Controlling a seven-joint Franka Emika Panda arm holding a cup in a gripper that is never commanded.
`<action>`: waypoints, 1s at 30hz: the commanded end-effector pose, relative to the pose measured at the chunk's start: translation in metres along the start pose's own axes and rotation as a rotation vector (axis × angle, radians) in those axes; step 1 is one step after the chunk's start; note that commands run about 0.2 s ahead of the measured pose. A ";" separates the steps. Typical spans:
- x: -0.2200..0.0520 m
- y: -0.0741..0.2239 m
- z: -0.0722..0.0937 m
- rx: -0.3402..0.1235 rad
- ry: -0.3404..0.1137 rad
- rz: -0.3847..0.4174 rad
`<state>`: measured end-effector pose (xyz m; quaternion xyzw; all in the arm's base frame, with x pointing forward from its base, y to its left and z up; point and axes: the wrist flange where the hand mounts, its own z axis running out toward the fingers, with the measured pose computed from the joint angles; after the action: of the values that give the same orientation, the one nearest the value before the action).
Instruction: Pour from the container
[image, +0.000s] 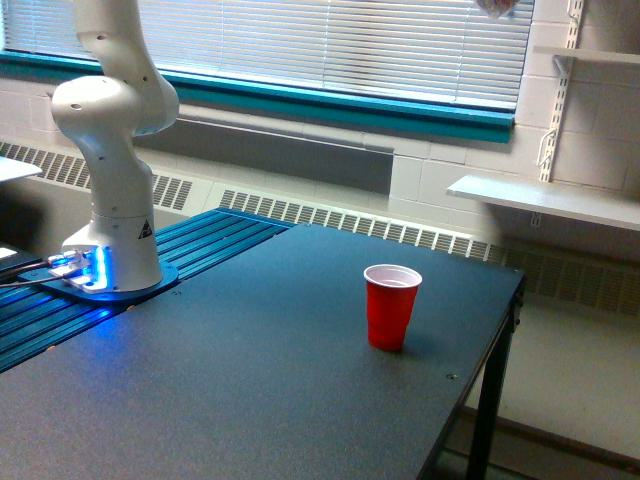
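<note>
The container, the small clear cup, is partly showing at the top edge of the exterior view, right of centre, but the gripper is not: the arm (115, 120) is rising out of the top of the picture, so whether its fingers are apart or clamped on anything cannot be told.

Also showing is a red cup (391, 306) with a white inside, standing upright on the dark table (250, 390), toward the exterior view's right and nearer the far half of the top. It is sitting alone, well apart from the arm's base (105, 275), which is glowing blue at the exterior view's left on a strip of blue ribbed panel (215, 245). Cables (25, 272) are running off from the base toward the left edge.

The tabletop is lying flat, matte and speckled. Its right edge is running close to the red cup, with a black leg (490, 410) dropping to the floor below; the far edge is lying just behind the cup. The wide stretch of surface between base and cup is lying open, as is the near part of the table.

Behind, a radiator grille (350, 222) is running along the wall under a teal sill (330, 103) and closed blinds (330, 40). At the exterior view's right, white shelves (550, 200) are hanging on wall brackets, well apart from the table.
</note>
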<state>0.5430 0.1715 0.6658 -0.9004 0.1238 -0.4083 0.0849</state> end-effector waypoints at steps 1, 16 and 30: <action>0.007 -0.010 -0.052 0.081 0.044 -0.019; 0.021 0.036 -0.092 0.097 -0.106 0.123; 0.039 0.071 -0.075 0.059 -0.200 0.317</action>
<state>0.4908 0.1036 0.7369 -0.9025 0.2140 -0.3252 0.1844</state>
